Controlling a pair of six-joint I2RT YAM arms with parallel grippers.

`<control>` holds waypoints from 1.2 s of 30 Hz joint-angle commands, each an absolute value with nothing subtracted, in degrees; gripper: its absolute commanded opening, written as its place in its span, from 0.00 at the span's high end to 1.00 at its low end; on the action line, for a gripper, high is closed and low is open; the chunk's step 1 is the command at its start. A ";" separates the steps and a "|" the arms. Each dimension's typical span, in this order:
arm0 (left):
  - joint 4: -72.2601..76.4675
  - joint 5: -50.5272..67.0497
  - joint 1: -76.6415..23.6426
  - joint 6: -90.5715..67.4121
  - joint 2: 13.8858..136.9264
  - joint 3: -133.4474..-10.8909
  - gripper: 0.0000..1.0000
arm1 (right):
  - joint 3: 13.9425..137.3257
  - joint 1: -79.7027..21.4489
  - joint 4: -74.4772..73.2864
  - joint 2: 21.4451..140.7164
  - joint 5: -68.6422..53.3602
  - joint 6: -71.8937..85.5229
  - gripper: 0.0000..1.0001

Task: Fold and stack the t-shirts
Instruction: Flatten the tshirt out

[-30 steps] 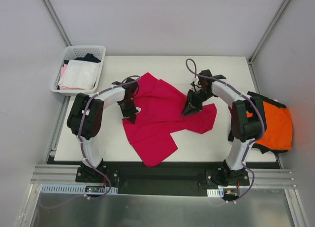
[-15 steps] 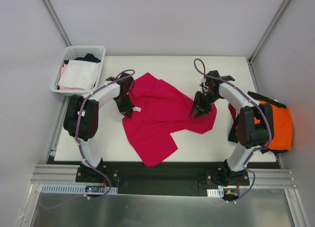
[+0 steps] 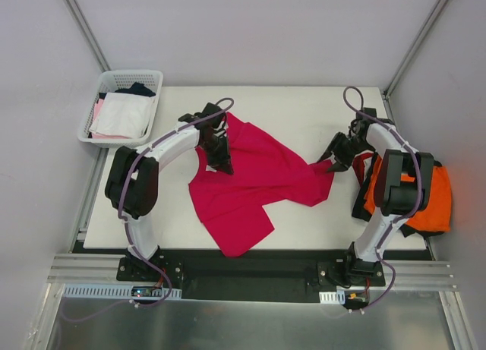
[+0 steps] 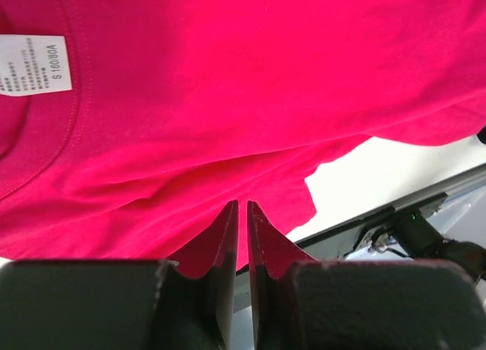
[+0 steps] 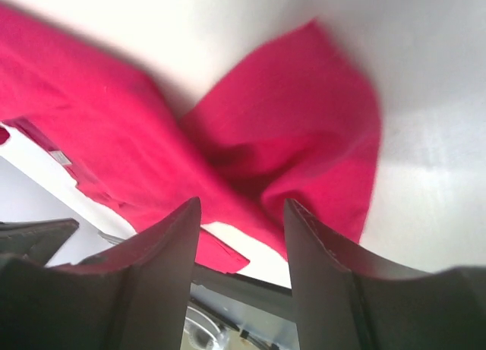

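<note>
Crimson t-shirt (image 3: 250, 183) crumpled on desk (image 3: 304, 115); right claw (image 5: 239, 203) apart, left claw (image 4: 241, 207) nearly together (hold unclear). Regrip hem corners, pull flat before folding

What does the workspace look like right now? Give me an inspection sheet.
Surface: white table, no stains seen.
Job's things: crimson t-shirt crumpled mid-table, neck label showing; orange t-shirt at the right edge, black cloth beneath.
Clutter: white basket at far-left corner, holding white, pink and dark garments.
Grippers: left gripper nearly closed over the crimson t-shirt, grip unclear; right gripper open, empty, above its right corner.
Cables: purple cable looped along each arm.
Surroundings: grey walls; metal rail along the near edge.
</note>
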State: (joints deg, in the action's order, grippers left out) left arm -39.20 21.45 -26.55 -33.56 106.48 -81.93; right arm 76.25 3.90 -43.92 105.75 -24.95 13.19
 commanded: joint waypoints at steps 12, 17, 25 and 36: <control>-42.63 22.50 -26.28 -25.23 106.17 -81.30 0.90 | 86.84 8.35 -36.30 118.03 -29.97 17.84 0.49; -43.85 21.36 -26.19 -23.73 105.73 -81.04 0.90 | 85.17 7.30 -33.84 119.01 -32.08 18.72 0.49; -44.38 20.83 -25.75 -23.03 106.08 -81.56 0.90 | 82.09 5.10 -33.84 114.18 -31.29 19.16 0.50; -44.65 21.09 -25.58 -23.47 107.23 -83.32 0.90 | 79.63 3.96 -34.54 113.29 -32.70 18.11 0.50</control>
State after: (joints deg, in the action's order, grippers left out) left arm -42.92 21.93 -26.15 -24.38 106.69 -81.62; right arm 81.12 4.67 -33.93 116.31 -31.31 18.44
